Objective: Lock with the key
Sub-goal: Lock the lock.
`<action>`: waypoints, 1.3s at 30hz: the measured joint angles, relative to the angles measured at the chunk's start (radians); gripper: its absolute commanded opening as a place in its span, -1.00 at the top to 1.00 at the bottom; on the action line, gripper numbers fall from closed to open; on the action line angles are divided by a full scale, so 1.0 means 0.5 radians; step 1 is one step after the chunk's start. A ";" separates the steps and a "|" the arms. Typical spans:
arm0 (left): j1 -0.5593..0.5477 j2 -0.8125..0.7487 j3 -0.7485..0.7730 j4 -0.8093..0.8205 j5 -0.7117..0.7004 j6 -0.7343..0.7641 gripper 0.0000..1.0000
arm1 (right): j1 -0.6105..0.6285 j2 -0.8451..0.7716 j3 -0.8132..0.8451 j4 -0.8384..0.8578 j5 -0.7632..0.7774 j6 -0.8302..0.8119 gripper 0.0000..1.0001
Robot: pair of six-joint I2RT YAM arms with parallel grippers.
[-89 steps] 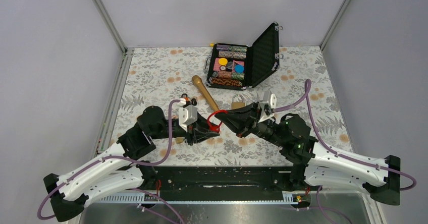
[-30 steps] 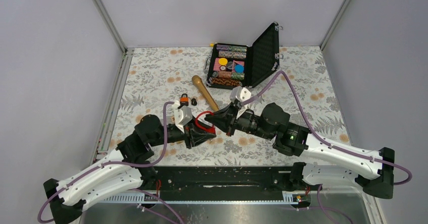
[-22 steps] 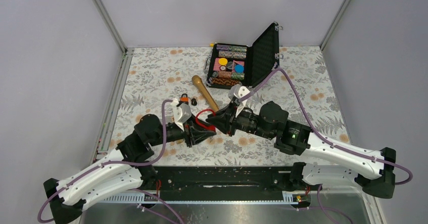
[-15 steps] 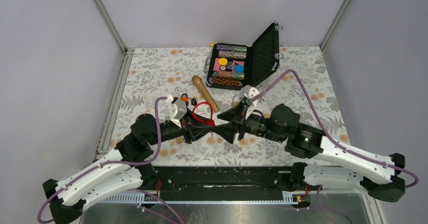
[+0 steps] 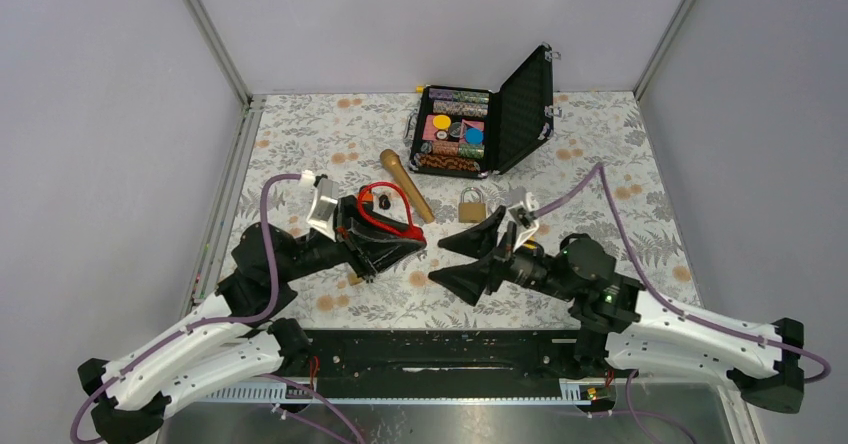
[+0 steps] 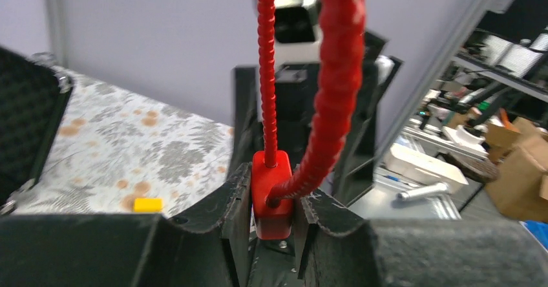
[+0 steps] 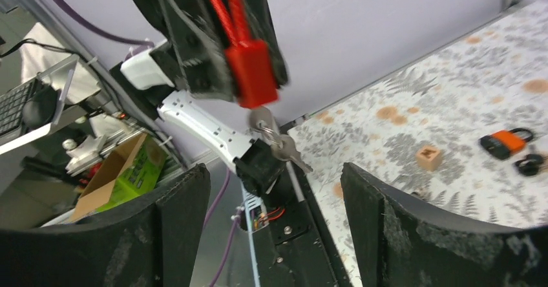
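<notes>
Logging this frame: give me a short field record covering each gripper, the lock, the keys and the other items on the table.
left gripper: shut on the block-shaped body of the red cable lock, with its cable loop rising from the jaws
right gripper: open, empty, facing the lock but apart from it
silver keys: hang under the lock body; one appears seated in the keyhole
table items: brass padlock, wooden stick, small orange padlock, open black case of chips
task state: no gripper is on the keys

Bright even light, soft shadows, right wrist view motion-blurred, near fingers [image 7: 413,235] soft.
</notes>
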 measured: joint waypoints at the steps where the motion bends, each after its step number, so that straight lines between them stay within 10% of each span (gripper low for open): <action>1: 0.000 0.007 0.001 0.059 0.053 -0.042 1.00 | 0.001 0.037 -0.041 0.076 -0.027 0.032 -0.57; 28: 0.000 0.034 0.001 0.622 0.598 -0.335 1.00 | 0.002 0.450 0.031 0.994 -0.582 0.587 0.54; 39: 0.000 0.018 0.001 0.625 0.562 -0.342 1.00 | 0.002 0.506 0.098 0.954 -0.626 0.608 0.49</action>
